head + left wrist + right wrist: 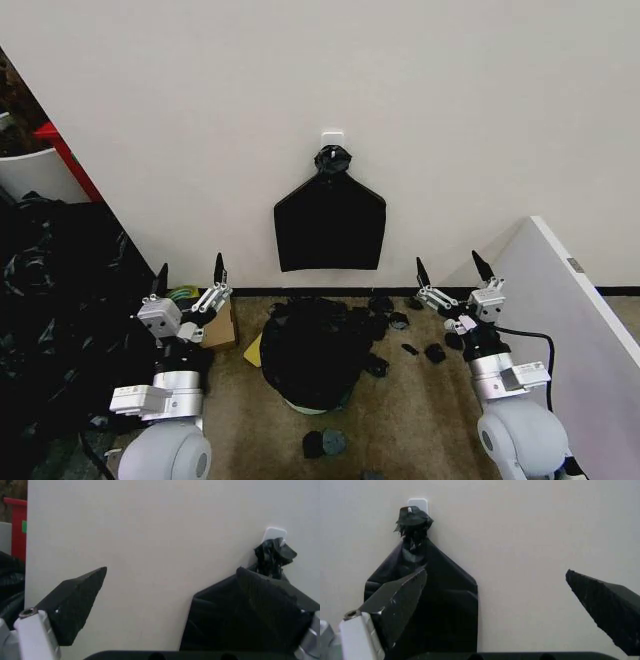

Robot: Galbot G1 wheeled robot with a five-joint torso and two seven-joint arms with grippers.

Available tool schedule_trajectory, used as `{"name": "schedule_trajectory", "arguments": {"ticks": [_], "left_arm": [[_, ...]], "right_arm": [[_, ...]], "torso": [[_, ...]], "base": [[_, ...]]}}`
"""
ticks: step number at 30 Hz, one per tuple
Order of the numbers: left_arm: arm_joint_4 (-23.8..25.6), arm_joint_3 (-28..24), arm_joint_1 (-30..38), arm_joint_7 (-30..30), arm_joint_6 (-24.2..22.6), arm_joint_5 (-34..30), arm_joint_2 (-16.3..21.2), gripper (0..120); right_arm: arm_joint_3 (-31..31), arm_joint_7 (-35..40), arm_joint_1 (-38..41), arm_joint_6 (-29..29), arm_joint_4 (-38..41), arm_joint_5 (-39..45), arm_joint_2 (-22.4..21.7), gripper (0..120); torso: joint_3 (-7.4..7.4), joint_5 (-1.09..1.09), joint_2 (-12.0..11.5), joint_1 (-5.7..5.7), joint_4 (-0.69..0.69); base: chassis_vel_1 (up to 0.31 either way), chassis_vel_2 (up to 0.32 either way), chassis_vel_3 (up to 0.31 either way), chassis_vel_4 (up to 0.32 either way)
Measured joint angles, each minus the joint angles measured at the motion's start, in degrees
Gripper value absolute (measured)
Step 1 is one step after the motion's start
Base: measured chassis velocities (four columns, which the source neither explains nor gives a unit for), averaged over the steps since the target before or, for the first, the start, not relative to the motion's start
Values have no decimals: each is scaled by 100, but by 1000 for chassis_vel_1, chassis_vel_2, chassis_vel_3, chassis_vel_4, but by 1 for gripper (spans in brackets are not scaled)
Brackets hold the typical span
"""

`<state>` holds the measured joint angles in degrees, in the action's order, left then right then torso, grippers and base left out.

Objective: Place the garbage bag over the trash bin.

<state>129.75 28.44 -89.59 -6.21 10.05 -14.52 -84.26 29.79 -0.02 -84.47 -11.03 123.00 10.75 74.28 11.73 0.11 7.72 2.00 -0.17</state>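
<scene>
You are at the start of the job by the look of it: the garbage bag (312,345) still hangs on the wall hook, and the trash bin (310,404) has black plastic covering the mouth and most of the sides, with a sliver of pale green wall showing at the bin's 6 o'clock. I judge the step in hand to be reaching for the bag on the hook.

Your left gripper (190,283) hangs at about 9 o'clock from the bin, fingers spread wide and holding nothing. Your right gripper (452,275) sits at about 3 o'clock, likewise wide and empty. Neither touches the bag; both are near it, raised above the floor and aimed at the wall.

The next move calls for bringing a gripper inward to the hanging bag, pinching only the thin film (it is limp and will slide) without nudging the bin.

Ignore the black scraps (322,441) on the floor
</scene>
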Motion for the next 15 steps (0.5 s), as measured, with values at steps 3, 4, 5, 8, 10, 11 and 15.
{"name": "schedule_trajectory", "arguments": {"ticks": [3,4,5,8,10,11,15], "left_arm": [[-52,-36,20,-12,-32,20,40,100],[-87,-59,24,-15,-41,52,58,100],[-87,-59,24,-15,-41,52,58,100],[-103,-105,-1,-15,-42,101,61,100],[-92,-127,-37,-15,-41,120,76,100],[-85,-132,-47,-16,-41,123,82,100],[-54,-174,-75,-94,-89,133,137,100]], "right_arm": [[-24,19,12,5,-3,-20,69,100],[-29,36,32,15,-21,-37,91,100],[-29,36,32,15,-21,-37,91,100],[-21,4,56,69,-49,-57,85,100],[-23,-37,52,79,-61,-80,79,100],[-27,-46,51,81,-63,-85,81,100],[-41,-56,59,83,-97,-109,113,100]], "torso": [[0,0,0,0,0],[0,0,0,0,0],[0,0,0,0,0],[0,0,0,0,0],[0,0,0,0,0],[0,0,0,0,0],[0,0,0,0,0]], "base": [[0,0,0,0],[0,0,0,0],[0,0,0,0],[0,0,0,0],[0,0,0,0],[0,0,0,0],[0,0,0,0]]}}
